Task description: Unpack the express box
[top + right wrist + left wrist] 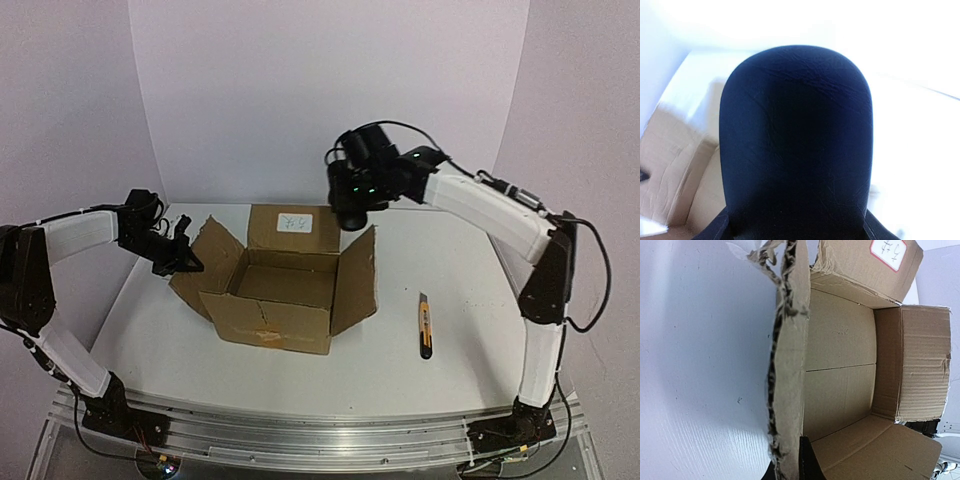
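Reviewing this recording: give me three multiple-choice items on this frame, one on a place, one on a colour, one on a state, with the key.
1. Where does the yellow-and-black utility knife lie relative to the brown corrugated cardboard express box?
A) inside it
B) on the white table, to its right
C) under it

2. What colour is the label on the box's rear flap?
A) white
B) green
C) black

3. How is the express box?
A) taped shut
B) open, flaps spread
C) crushed flat

Key:
1 B, the knife lies on bare table beyond the right flap.
2 A, white paper shows in the top and left wrist views.
3 B, the box's inner floor is visible.
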Controlling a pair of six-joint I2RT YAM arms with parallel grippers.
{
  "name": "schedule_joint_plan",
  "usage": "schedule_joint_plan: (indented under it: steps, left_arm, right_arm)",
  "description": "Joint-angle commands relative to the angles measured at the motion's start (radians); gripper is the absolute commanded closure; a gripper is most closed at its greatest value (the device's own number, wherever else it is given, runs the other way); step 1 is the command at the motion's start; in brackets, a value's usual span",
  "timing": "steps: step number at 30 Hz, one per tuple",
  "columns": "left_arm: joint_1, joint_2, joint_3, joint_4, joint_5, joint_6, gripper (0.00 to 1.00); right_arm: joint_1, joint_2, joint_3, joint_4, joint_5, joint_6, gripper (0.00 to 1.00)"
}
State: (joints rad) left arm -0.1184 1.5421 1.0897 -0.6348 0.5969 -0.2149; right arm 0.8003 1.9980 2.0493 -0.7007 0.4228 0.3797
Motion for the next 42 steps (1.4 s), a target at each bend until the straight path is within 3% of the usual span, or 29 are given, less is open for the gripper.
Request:
schedule_joint_plan:
  steps: [1, 5, 9, 17, 24, 34, 42]
  left_arm:
    - [0.004, -0.002, 0.018, 0.077, -0.031, -0.031, 1.0]
    - [0.003, 0.001, 0.006, 0.079, -0.036, -0.056, 1.0]
    - [0.004, 0.01, 0.006, 0.084, -0.03, -0.053, 1.0]
    - [0.003, 0.007, 0.012, 0.076, -0.048, -0.051, 1.0]
    - [0.004, 0.0, 0.004, 0.08, -0.053, -0.05, 1.0]
    - [0.004, 0.009, 0.008, 0.068, -0.056, -0.048, 1.0]
    - [0.004, 0.004, 0.007, 0.046, -0.045, -0.035, 0.94]
  right_arm:
    - [-0.232, -0.223, -0.202, -0.01, 0.028, 0.086, 0.91]
    - [-0.432, -0.249, -0.383, -0.013, -0.163, 0.104, 0.89]
    - [-0.477, -0.117, -0.39, -0.012, -0.296, 0.002, 0.9]
    - [-0.515, 0.11, -0.303, -0.016, -0.249, -0.068, 0.89]
    - [-0.584, 0.116, -0.375, -0.017, -0.244, -0.178, 0.84]
    - [-0.611, 0.174, -0.428, -0.015, -0.233, -0.214, 0.69]
    - [-0.612, 0.186, -0.413, -0.017, -0.237, -0.233, 0.34]
